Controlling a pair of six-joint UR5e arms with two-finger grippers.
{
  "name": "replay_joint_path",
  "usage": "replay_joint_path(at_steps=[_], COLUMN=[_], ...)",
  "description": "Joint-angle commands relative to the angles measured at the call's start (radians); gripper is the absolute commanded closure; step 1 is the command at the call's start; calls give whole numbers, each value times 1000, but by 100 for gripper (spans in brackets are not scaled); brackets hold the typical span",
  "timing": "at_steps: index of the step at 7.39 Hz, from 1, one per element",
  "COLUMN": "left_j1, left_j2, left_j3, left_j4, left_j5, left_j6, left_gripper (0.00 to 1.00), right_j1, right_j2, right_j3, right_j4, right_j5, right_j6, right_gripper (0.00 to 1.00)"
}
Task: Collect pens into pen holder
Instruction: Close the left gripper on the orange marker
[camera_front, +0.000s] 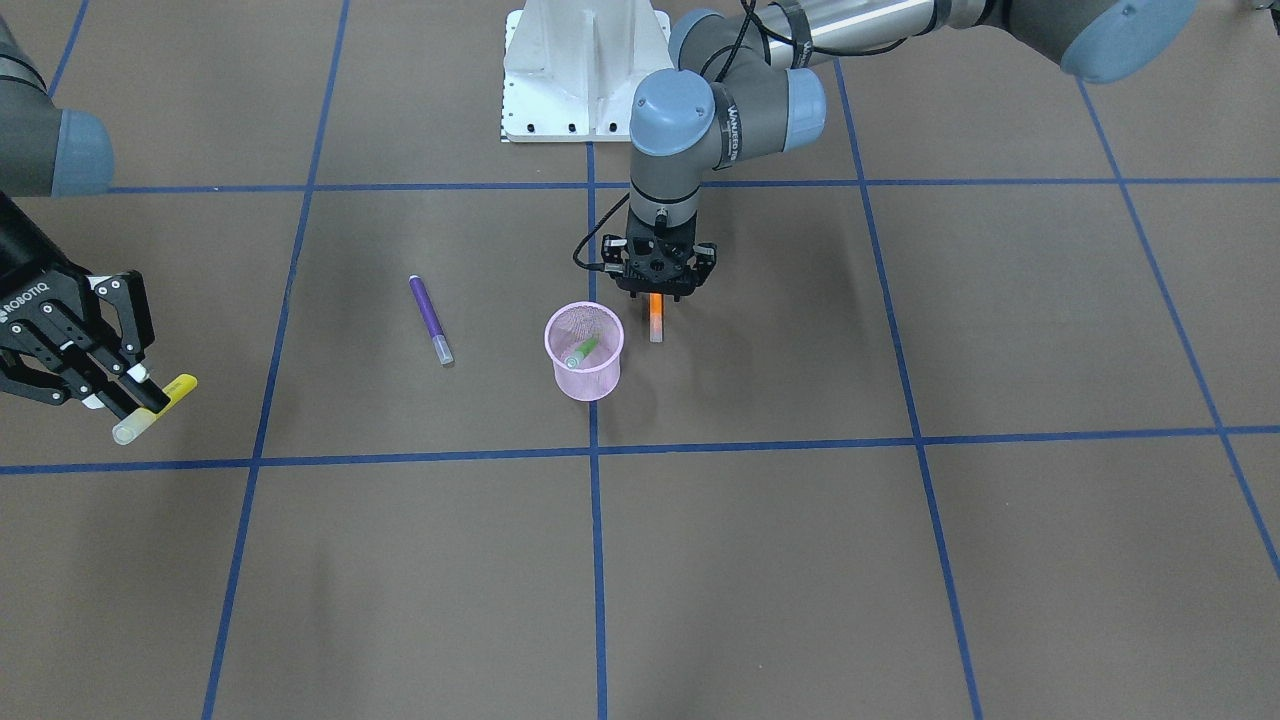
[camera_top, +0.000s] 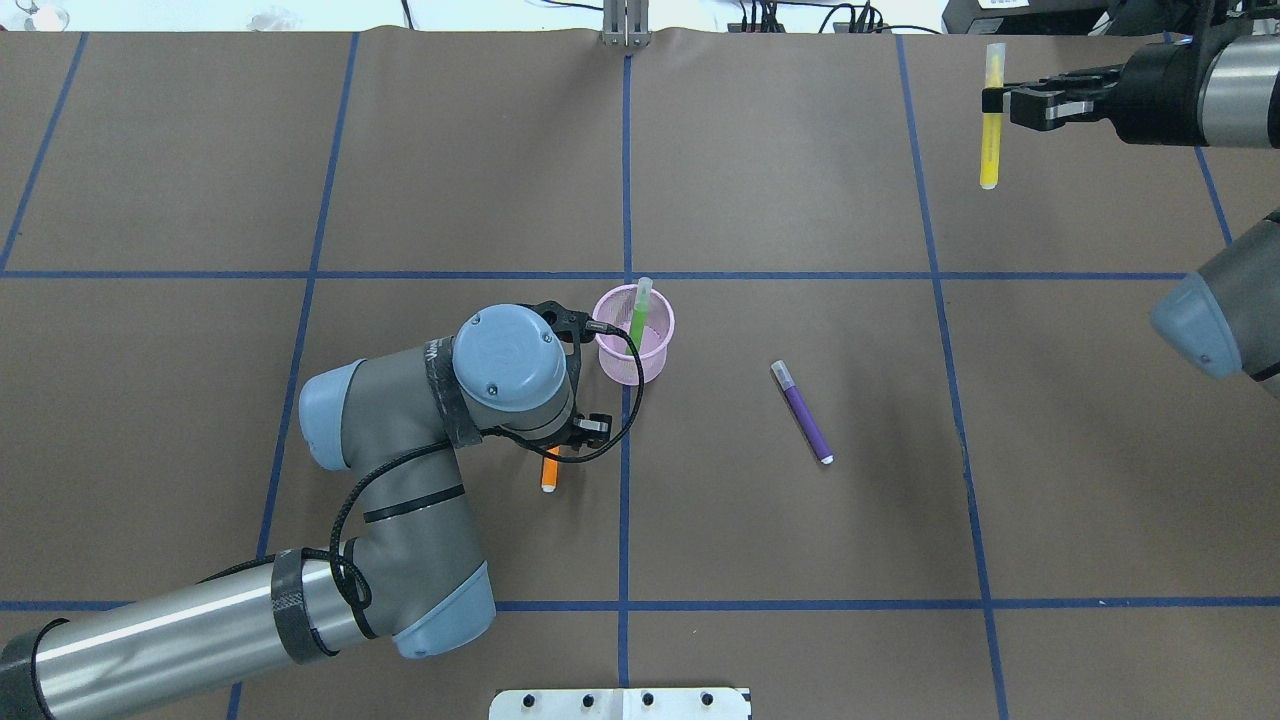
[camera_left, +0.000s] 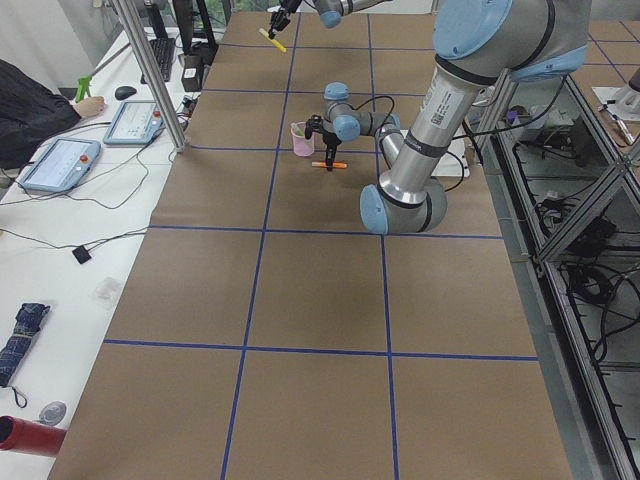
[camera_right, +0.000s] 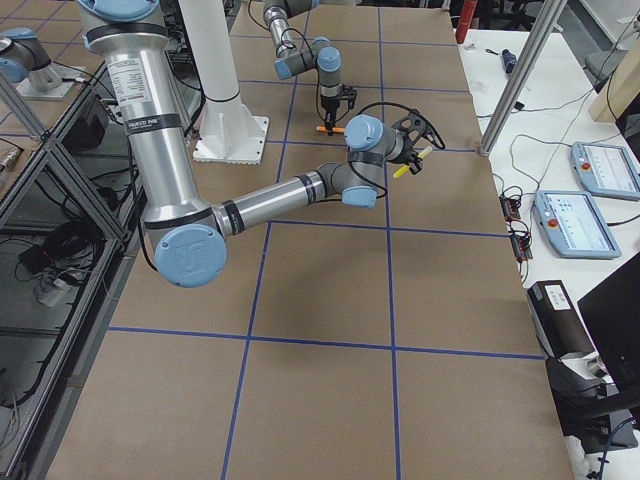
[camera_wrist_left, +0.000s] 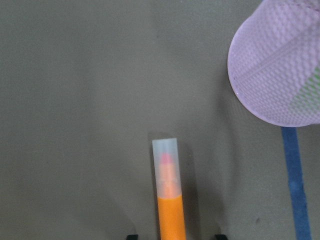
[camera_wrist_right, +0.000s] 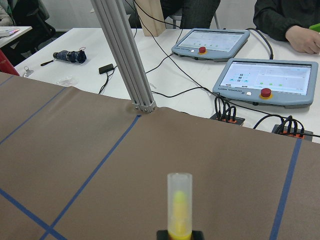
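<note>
While the left hand (camera_front: 657, 296) hangs straight down near the middle of the worktop (camera_top: 1050, 450), its two fingers stand apart on either side of the slim orange pen with translucent cap (camera_wrist_left: 171, 210), with gaps both sides and no grip. Orange pen lies flat on the brown paper, just beside the small pink wire-mesh pen holder (camera_top: 655, 352), not touching it. Holder is upright, with the slim green pen (camera_top: 638, 318) leaning inside, whitish cap end over the rim. Slim purple pen (camera_top: 802, 412) lies loose on the holder's right-arm side, well apart. Right hand (camera_top: 990, 100) is in the air near the far edge, toward the robot's right corner, fingers clamped on a slim yellow pen (camera_top: 990, 150) near its clear cap.
</note>
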Motion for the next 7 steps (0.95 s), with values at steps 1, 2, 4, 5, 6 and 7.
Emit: replay_joint_path(at_steps=[1,2,4,5,6,7], left_j1=[0,0,6,6,2,-18], left_j2=[-1,-1,-1,1,1,4], left_j3=[1,1,1,-6,-29,-81], left_j4=[0,0,0,2,3,5], left_j5=[0,0,0,0,0,2], left_j6=[0,-5,-83,-81,-81,-80], left_gripper=[57,70,100,100,100,100], right_j1=[0,0,0,0,0,-2], right_j2=[0,0,0,0,2,14], right_j3=[-1,-1,1,-1,2,4], right_j4=[0,0,0,0,0,0], right_j5=[0,0,1,0,0,0], right_j6=[0,0,-1,0,0,0], right_gripper=[100,100,100,100,100,100])
